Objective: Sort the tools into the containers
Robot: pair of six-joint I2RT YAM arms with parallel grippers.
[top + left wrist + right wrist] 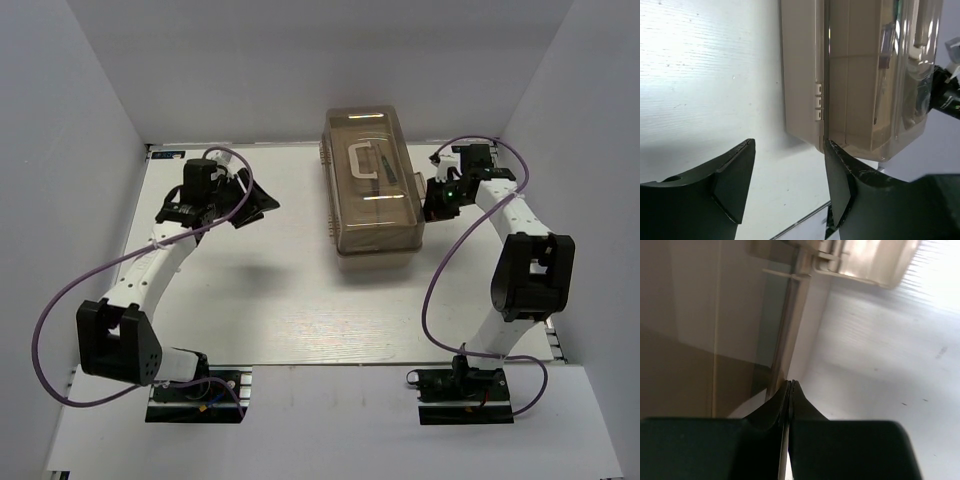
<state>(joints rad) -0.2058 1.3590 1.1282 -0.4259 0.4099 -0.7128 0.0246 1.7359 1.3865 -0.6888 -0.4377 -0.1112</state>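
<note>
The toolbox (372, 180) stands closed mid-table, its translucent brown lid down and its white handle (360, 160) flat on top. Through the lid a dark thin tool (386, 170) shows dimly; other tools show too. My left gripper (258, 203) hovers left of the box, apart from it. In the left wrist view this gripper (789, 145) is open with nothing between its fingers, and the box's beige side (800, 75) lies ahead. My right gripper (437, 203) sits close against the box's right side. In the right wrist view it (791, 383) is shut and empty beside the brown wall (700, 315).
White walls enclose the table on the left, back and right. Purple cables (440, 270) loop off both arms. The table's back edge (240, 145) runs just behind the left gripper. Both arm bases (196, 392) are bolted at the near edge.
</note>
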